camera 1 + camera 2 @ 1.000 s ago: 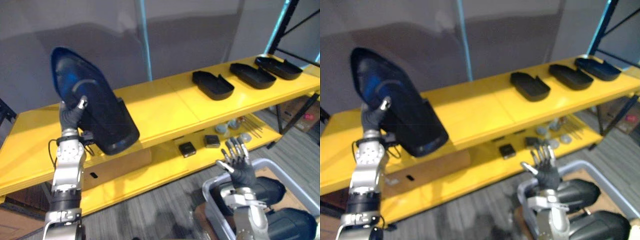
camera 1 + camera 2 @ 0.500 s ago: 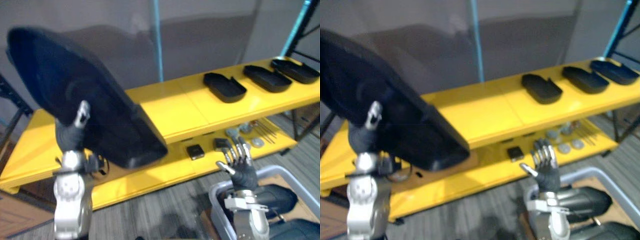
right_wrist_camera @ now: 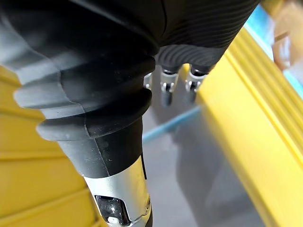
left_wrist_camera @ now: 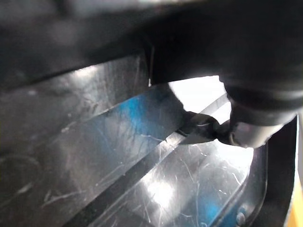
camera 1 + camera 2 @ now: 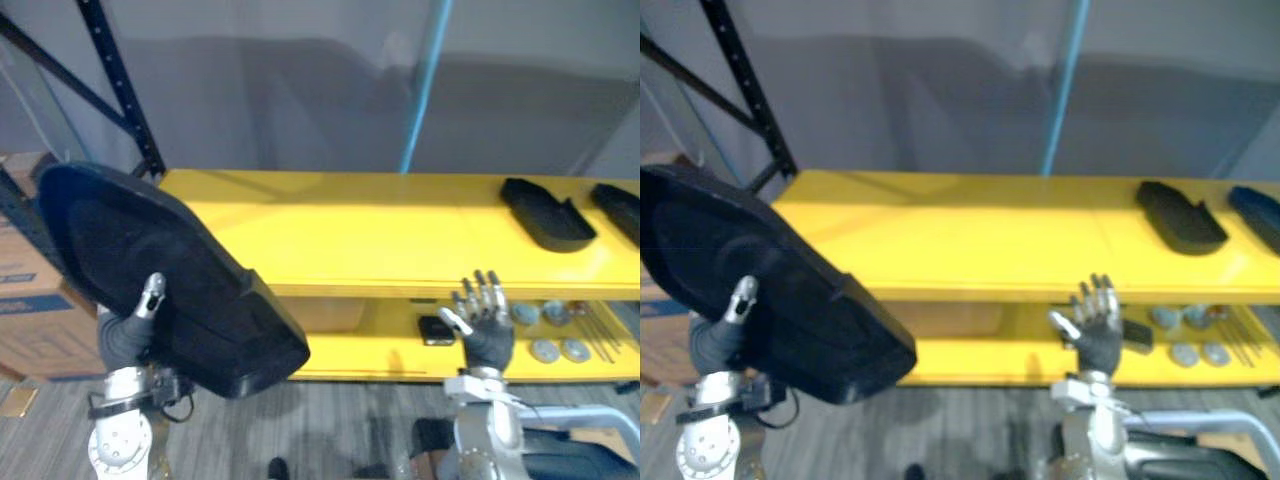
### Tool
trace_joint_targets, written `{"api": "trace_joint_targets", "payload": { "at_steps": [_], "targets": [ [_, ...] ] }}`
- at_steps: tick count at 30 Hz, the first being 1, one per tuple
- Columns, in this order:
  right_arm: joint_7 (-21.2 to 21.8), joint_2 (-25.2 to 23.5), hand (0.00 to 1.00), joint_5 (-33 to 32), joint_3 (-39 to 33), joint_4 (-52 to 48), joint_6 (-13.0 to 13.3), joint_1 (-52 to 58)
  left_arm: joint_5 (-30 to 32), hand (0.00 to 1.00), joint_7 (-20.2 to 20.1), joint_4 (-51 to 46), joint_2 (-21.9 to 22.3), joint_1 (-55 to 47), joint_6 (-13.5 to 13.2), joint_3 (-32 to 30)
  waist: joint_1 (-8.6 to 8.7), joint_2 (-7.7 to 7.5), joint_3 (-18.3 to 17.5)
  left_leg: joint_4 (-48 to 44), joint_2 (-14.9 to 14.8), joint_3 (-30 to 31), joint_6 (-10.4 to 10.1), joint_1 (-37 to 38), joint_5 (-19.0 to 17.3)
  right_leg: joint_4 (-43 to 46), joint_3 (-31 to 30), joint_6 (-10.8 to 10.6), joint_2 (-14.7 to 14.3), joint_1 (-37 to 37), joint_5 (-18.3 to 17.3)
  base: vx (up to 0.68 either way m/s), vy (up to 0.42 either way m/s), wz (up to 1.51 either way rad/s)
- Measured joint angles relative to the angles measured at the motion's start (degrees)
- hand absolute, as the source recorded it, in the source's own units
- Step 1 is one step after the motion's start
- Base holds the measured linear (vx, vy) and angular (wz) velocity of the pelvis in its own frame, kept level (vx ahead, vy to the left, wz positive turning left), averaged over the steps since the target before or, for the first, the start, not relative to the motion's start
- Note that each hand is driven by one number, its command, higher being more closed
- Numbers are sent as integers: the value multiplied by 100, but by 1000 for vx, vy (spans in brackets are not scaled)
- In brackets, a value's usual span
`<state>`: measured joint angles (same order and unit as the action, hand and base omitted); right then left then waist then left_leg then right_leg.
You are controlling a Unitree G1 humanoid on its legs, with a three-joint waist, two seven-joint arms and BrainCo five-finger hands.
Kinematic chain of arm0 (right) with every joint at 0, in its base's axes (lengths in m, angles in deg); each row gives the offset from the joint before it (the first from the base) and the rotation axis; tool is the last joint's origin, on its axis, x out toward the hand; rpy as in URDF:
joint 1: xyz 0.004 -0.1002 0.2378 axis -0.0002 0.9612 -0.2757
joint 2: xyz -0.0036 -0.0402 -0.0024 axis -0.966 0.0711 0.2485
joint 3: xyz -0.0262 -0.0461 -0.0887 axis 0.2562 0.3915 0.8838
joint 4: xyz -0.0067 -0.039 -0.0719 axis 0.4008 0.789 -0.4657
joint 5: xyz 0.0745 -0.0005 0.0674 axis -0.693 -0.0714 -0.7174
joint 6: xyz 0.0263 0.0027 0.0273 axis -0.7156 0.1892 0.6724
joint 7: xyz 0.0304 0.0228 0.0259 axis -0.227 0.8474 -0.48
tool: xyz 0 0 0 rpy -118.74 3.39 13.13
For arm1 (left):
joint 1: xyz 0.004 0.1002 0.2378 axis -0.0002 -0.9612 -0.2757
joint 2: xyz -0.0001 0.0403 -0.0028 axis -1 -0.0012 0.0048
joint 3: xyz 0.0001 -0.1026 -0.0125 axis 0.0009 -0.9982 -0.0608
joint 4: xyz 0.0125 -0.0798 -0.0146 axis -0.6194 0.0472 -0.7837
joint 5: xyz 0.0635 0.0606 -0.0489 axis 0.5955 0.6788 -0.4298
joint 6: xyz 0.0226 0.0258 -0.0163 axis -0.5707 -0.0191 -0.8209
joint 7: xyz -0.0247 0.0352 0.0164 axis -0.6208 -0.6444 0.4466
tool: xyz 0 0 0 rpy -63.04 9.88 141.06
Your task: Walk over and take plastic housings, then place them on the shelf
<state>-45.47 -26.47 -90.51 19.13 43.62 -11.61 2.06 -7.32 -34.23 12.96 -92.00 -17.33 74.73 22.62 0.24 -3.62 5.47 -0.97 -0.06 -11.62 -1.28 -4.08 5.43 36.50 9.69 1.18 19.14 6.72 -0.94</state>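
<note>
1. Plainly, the black plastic housing is in the lower left of the frame, held in the air in front of the shelf. Its long axis slants from upper left down to lower right.
2. The left hand grips it from below. Its thumb is pressed on the near face and the other fingers are hidden behind, so I judge it clamped.
3. The yellow shelf has a bare stretch up and to the right of the housing. The lower right end of the housing is nearest to the shelf's front edge.
4. Two more housings lie at the far right of that board, well apart from the held one.
5. The right hand is at lower right with its fingers straight, holding nothing. The left arm alone is placed to set the housing down.
</note>
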Motion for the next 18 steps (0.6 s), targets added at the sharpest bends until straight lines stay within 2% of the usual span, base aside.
{"api": "trace_joint_targets", "payload": {
  "at_steps": [1, 2, 3, 4, 5, 8, 10, 11, 14, 16, 18],
  "targets": [
    [-1, -23, 0, -2, -59, -49, 32, -41, -14, 100, 18, -13, -59, 24, -21, -30, -69, 7, 138, -1052, -33, 50, 261, -239, -718, 423, -232, -71, -26, 111, -34, 122, 109, -1],
    [21, -10, 0, 0, -93, -69, 58, -58, -18, 100, 25, 11, -65, 21, -20, -33, -96, 24, 200, -1242, -85, 64, 257, -254, -974, 540, -321, -136, -51, 140, -44, 140, -21, -16],
    [32, -23, 0, -3, -98, -77, 38, 0, -21, 100, 48, 62, -68, -29, 32, -26, -70, 25, 165, -1251, -129, 94, 252, -178, -1024, 466, -494, -281, -185, 100, -119, 31, 76, -5],
    [48, -24, 0, -3, -155, -207, 71, 65, -75, 100, 80, 62, -75, -40, 21, -14, -46, 78, 142, -1136, -254, 164, 251, -198, -1022, 21, -556, -467, -536, 92, -480, 22, 68, 0],
    [57, -24, 0, -3, -186, -246, 85, 61, -96, 100, 82, 64, -77, -43, 21, -14, -49, 78, 142, -1059, -283, 171, 247, -196, -1020, -217, -534, -524, -660, 95, -596, 10, 56, 2],
    [65, -12, 0, -4, -332, -502, 162, 65, -93, 100, 111, 73, -69, -128, 16, 49, -38, 73, 139, -729, -268, 202, 129, -132, -944, -1533, -479, -560, -1130, -132, -666, 22, -26, 4],
    [63, -8, 0, -7, -397, -607, 171, 64, -86, 100, 131, 71, -44, -310, 13, 62, -63, 0, 95, -728, -98, 143, 83, -78, -904, -2072, -370, -468, -1166, -361, -704, 68, -92, 4],
    [30, 55, 0, -7, -453, -579, 167, 62, -40, 100, 133, 117, 75, -339, 26, 90, -69, -1, 34, -748, -49, 150, 74, -74, -880, -2225, -286, -575, -1131, -423, -733, 84, -110, 6],
    [-112, 176, 0, -3, -543, -578, 165, 62, 1, 100, 135, 74, 376, -436, -1, 164, -111, 212, -93, -562, -162, 161, 17, -71, -690, -2613, -182, -533, -1262, -523, -604, 117, -107, 6],
    [-135, 190, 0, -3, -574, -580, 164, 15, 1, 100, 136, 22, 396, -434, -31, 184, -141, 284, -137, -436, -236, 137, 2, 23, -662, -2966, -175, -533, -1376, -712, -415, 162, -111, -7],
    [-152, 189, 0, -1, -621, -583, 165, 15, 0, 100, 137, -133, 392, -420, -81, 219, -128, 278, -170, -339, -283, 108, -28, 102, -643, -3187, -180, -530, -1446, -877, -293, 170, -102, -12]
  ]
}}
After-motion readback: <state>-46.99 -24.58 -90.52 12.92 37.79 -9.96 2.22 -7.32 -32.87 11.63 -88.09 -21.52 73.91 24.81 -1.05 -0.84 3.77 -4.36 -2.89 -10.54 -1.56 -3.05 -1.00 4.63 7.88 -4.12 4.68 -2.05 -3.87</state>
